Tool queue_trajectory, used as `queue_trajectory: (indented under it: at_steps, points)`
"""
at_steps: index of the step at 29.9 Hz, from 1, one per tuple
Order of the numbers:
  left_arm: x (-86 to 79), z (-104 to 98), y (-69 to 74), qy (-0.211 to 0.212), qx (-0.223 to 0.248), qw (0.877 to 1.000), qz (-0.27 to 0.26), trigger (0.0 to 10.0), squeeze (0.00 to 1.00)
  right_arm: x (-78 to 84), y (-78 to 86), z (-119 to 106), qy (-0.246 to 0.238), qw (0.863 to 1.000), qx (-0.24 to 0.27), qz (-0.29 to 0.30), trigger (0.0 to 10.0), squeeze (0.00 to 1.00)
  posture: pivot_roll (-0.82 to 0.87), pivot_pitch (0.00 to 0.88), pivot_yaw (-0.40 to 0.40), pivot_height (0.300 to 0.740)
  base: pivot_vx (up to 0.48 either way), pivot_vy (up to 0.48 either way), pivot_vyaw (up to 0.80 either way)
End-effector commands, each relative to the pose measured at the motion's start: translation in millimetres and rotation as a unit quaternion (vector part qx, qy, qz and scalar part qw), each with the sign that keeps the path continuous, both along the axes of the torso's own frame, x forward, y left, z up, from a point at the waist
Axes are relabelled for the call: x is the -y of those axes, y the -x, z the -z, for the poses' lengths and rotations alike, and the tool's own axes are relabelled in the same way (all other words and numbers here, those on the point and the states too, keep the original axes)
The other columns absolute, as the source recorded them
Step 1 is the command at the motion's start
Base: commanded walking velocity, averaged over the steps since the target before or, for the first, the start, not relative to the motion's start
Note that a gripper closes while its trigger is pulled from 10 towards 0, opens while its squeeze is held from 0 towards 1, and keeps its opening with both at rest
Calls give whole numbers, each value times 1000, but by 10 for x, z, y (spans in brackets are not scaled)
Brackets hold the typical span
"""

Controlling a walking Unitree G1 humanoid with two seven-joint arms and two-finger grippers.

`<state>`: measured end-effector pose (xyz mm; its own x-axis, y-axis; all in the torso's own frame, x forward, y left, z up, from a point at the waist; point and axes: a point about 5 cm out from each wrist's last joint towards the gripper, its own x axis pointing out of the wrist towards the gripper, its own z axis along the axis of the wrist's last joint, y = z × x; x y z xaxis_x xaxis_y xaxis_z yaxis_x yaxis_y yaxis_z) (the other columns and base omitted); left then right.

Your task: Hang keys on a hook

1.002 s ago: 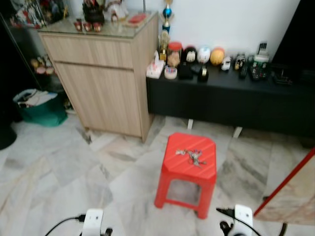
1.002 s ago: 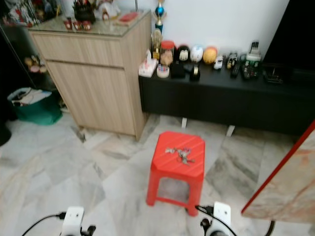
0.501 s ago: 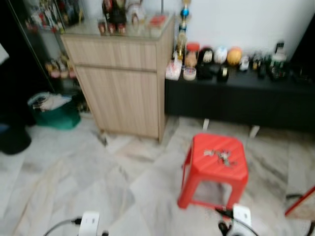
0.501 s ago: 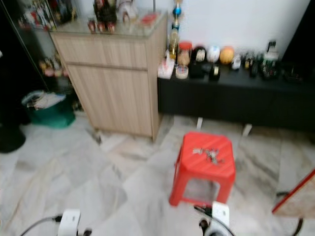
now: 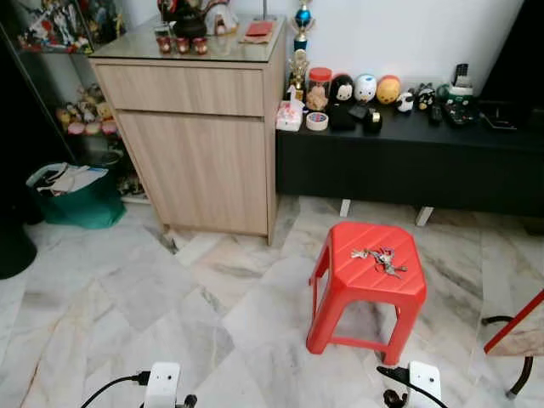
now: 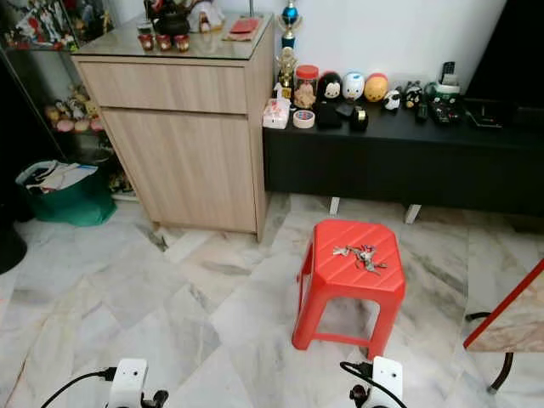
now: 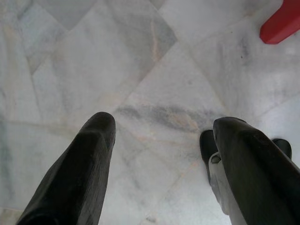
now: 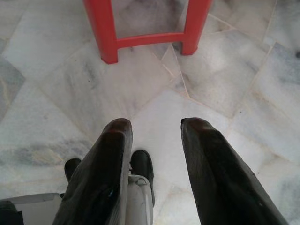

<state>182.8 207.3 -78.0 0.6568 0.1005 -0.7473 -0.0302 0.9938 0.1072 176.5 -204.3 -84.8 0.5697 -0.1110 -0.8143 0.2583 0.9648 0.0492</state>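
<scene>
A: Location of the keys (image 5: pixel 379 258)?

B: Bunch lies flat on top of the red plastic stool (image 5: pixel 336 276), around its middle. Stool stands on the marble floor (image 5: pixel 102 289), in front of the low black console (image 5: pixel 408 166) and just to the right of the wooden cabinet (image 5: pixel 200 127).

A: End effectors?

B: Left gripper (image 7: pixel 159 136) hangs low over bare floor, fingers spread wide, nothing between them; one red stool foot shows at the frame corner. Right gripper (image 8: pixel 154 133) also points at the floor, fingers apart and empty, the stool's legs and crossbar just beyond the tips.

A: Surroundings?

B: Jars and small figurines line the console's left end. Green bin (image 5: pixel 72 195) sits left of the cabinet.
</scene>
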Motion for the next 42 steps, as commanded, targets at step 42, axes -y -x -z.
queue_trajectory:
  at_steps: [42]
  points:
    - [15, 24, 33, 4, -12, 1000, 2, 10000, 0, 10, -16, -11, -8, 1000, 11, 18, 10000, 0, -1, 21, 12, 740, 254, 0, -38]
